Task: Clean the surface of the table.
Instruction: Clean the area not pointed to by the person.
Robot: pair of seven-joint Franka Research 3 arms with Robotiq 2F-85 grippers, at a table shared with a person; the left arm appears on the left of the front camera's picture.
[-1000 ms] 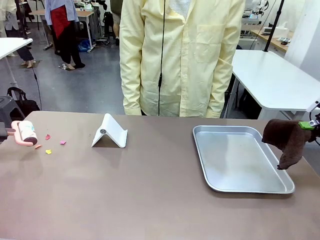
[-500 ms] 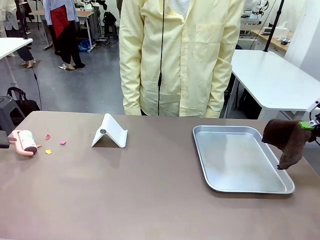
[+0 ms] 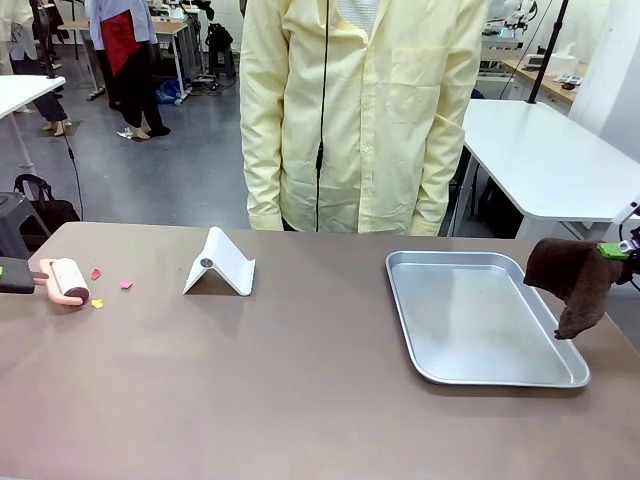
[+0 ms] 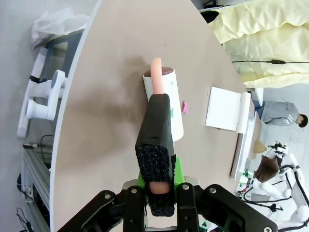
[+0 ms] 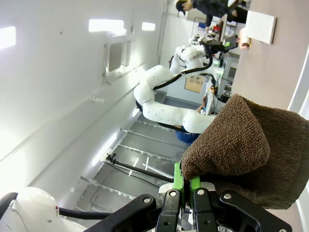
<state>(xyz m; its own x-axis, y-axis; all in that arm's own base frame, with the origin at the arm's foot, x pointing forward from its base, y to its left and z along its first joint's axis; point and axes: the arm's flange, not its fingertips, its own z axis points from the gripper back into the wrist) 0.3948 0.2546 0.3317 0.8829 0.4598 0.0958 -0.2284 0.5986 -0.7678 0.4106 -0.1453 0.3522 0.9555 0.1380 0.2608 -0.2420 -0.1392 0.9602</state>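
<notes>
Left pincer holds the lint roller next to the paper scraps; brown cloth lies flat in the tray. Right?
Not quite. The brown cloth isn't in the tray: it hangs clamped in the right pincer, by the tray's right rim, as the front view shows. The left pincer does hold the lint roller next to the paper scraps.

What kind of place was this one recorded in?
Probably a robotics lab or workshop: a person in a pale yellow lab coat stands at the table, and white-topped work tables stand nearby on a grey floor.
</notes>
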